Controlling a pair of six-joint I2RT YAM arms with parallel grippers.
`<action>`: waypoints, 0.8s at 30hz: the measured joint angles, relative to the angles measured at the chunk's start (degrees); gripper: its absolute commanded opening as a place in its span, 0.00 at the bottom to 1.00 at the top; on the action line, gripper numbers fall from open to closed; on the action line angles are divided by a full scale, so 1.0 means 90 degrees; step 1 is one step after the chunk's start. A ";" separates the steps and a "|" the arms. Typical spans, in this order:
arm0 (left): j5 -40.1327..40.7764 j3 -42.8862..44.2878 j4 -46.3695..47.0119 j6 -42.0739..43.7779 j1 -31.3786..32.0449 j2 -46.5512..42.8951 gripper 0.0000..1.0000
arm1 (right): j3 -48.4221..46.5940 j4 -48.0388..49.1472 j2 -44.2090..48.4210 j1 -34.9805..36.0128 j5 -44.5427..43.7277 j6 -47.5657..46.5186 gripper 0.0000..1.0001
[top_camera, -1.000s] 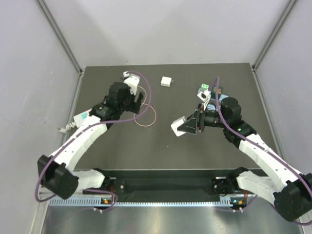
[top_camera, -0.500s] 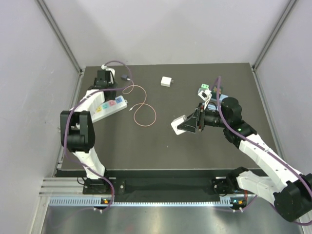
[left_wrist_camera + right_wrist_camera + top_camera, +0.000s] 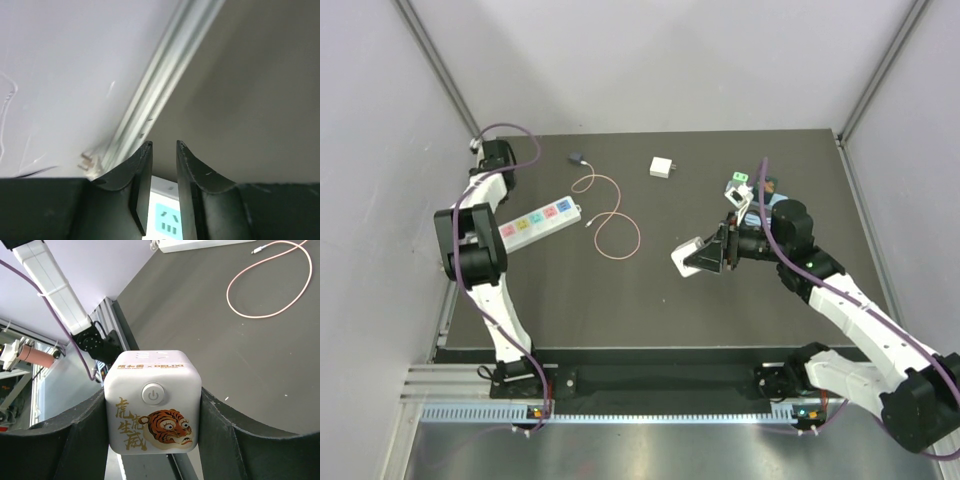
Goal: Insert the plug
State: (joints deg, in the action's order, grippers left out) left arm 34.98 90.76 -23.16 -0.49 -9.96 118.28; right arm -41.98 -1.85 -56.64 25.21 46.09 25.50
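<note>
Left arm (image 3: 470, 235): swung away from the middle-left of the bench (image 3: 670, 290) and folded up tall along its left edge.
Left end effector (image 3: 487, 150): travelled from above the power strip (image 3: 540, 222) to the far-left corner, close to the wall rail (image 3: 440, 80).
Power strip: had been covered by the arm, then came mostly into view, lying at a slant.
Pink cable (image 3: 610, 215): its far loop and the small black plug (image 3: 577, 158) at its end were uncovered.
</note>
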 measured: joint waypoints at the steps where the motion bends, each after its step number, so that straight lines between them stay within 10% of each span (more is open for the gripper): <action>1: 0.0066 -0.0002 -0.0039 -0.0022 -0.0066 0.0022 0.29 | 0.0000 -0.0002 -0.0012 0.0000 -0.0007 0.0000 0.00; 24: -0.0641 -0.1086 -0.0797 -0.1061 0.0117 -0.0245 0.24 | -0.0002 -0.0459 0.0335 0.0146 -0.0529 0.0019 0.00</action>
State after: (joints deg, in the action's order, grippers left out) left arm 29.21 80.99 -30.33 -10.04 -8.91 116.07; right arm -42.00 -5.98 -53.63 26.52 41.32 25.67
